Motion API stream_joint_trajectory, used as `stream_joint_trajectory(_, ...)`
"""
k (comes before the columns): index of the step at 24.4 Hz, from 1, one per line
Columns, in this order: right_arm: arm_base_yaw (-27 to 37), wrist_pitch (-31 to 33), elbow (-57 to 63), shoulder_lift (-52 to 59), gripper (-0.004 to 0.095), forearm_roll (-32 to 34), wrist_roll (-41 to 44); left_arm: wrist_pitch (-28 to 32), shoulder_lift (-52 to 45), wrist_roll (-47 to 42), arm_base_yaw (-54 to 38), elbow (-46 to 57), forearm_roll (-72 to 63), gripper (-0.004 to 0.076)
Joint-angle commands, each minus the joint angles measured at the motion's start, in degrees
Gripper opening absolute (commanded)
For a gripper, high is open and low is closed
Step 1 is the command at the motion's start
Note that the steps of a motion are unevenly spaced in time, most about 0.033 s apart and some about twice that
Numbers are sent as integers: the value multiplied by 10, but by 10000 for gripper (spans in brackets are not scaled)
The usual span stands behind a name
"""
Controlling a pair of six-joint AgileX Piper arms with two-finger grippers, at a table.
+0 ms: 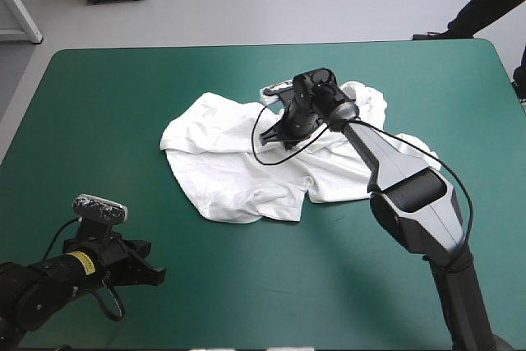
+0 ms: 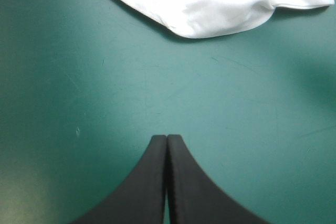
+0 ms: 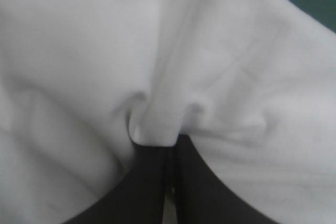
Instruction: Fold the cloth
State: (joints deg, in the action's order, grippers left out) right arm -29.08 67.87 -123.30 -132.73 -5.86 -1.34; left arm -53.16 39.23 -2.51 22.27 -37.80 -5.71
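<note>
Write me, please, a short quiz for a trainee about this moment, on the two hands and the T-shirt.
1. True or false: the left hand is shut on the T-shirt.
2. How does the T-shirt lie? A) as a neat folded bundle; B) crumpled on the teal-green cover; C) lifted into the air.
3. Fill in: the ___ hand pinches a ridge of the fabric.
Key: 1 false: the left hand is shut on nothing, and the T-shirt lies ahead of it. 2 B. 3 right: the right hand is all but shut, with the fabric between its fingers.
</note>
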Motion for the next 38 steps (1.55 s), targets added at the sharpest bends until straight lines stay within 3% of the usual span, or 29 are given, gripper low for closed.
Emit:
stream_joint_trajectory(1, -44, 38, 5, 20, -16, -61, 6, 31, 5, -6, 5, -16, -7, -22)
stream_joint_trajectory(11, -184, 38, 5, 72, -16, -81, 25, 31, 5, -6, 5, -16, -7, -22)
stream_joint_trajectory(17, -216, 38, 5, 76, -8, -93, 55, 31, 5, -6, 5, -16, -7, -22)
stream_joint_trajectory(19, -216, 38, 5, 77, 48, -94, 56, 30, 5, -6, 5, -16, -7, -22)
stream_joint_trajectory(26, -215, 38, 5, 99, 602, -95, 36, 30, 5, -6, 5, -16, -7, -22)
stream_joint_trajectory(29, -215, 38, 5, 127, 591, -59, 36, 29, 5, -6, 5, -16, -7, -22)
stream_joint_trajectory(34, -209, 38, 5, 204, 560, 79, 38, 29, 5, -6, 5, -16, -7, -22)
stream_joint_trajectory(38, -162, 39, 60, 298, 559, 79, 59, 27, 5, -6, 5, -16, -7, -22)
